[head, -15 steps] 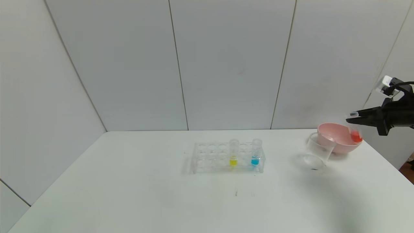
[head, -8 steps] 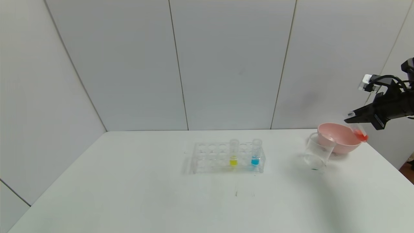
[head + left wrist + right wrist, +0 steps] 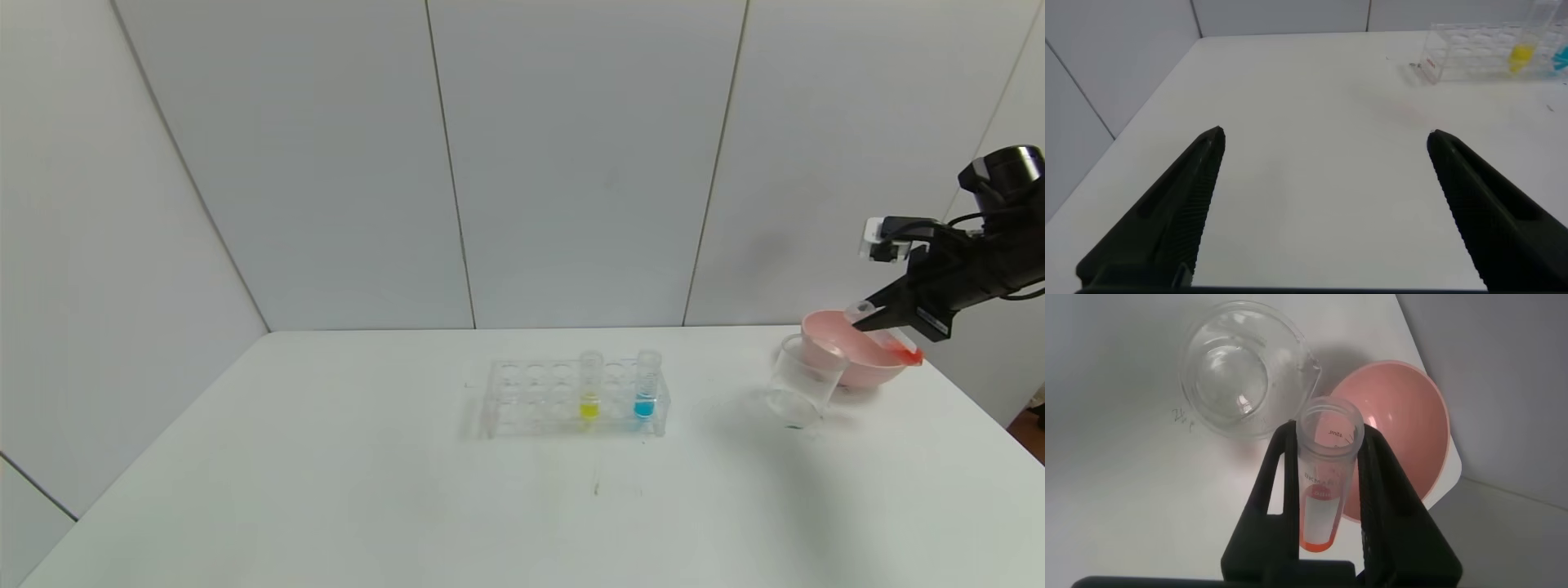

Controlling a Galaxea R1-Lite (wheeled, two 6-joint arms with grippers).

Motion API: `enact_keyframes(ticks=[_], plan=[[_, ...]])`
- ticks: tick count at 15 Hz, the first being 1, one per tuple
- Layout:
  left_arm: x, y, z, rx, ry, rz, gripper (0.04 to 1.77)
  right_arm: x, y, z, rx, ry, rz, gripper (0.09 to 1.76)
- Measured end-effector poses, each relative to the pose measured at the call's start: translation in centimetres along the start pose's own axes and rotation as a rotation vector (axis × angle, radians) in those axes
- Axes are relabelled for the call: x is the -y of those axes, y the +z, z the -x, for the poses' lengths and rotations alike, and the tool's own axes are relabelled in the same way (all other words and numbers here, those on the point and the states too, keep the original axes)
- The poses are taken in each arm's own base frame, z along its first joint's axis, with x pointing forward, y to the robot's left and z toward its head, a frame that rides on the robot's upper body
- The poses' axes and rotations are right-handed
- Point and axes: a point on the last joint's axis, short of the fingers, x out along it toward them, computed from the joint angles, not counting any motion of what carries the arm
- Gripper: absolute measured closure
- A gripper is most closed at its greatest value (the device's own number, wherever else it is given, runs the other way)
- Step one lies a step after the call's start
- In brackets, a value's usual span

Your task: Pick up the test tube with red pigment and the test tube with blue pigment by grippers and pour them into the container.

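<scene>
Count: three test tubes, one beaker, one pink bowl, one rack, two grippers.

Two tubes stand upright in the clear rack (image 3: pixel 578 398) at mid-table: the test tube with blue pigment (image 3: pixel 647 385) at the rack's right end, a yellow-liquid tube (image 3: pixel 589 386) just left of it.

The third, the test tube with red pigment (image 3: pixel 887 341), is pinched by the right gripper (image 3: pixel 872 314) at far right, above the pink bowl (image 3: pixel 859 356). The tube is tilted, mouth up and leaning toward the container (image 3: pixel 802 384), a clear beaker just left of and nearer than the bowl.

The right wrist view alone shows both black fingers (image 3: pixel 1278 486) clamped on the tube's sides, and the beaker's pouring lip.

The left wrist view alone shows the left gripper (image 3: pixel 1323 208), jaws spread wide, over bare table (image 3: pixel 1315 122) well left of the rack.

Right arm reaches in from the right edge, wrist pitched down-left.
</scene>
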Motion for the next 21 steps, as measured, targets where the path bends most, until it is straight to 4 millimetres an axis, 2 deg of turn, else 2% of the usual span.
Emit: enact_keyframes(ticks=[10, 21], plan=[[0.0, 0.0, 0.0, 0.0, 0.0, 0.0, 0.05, -2.1, 3.1, -1.3, -0.191, -0.03, 0.156, 1.36], [0.0, 0.0, 0.0, 0.0, 0.0, 0.0, 0.05, -3.6, 5.6, -2.1, -0.37, -0.099, 0.296, 1.36]])
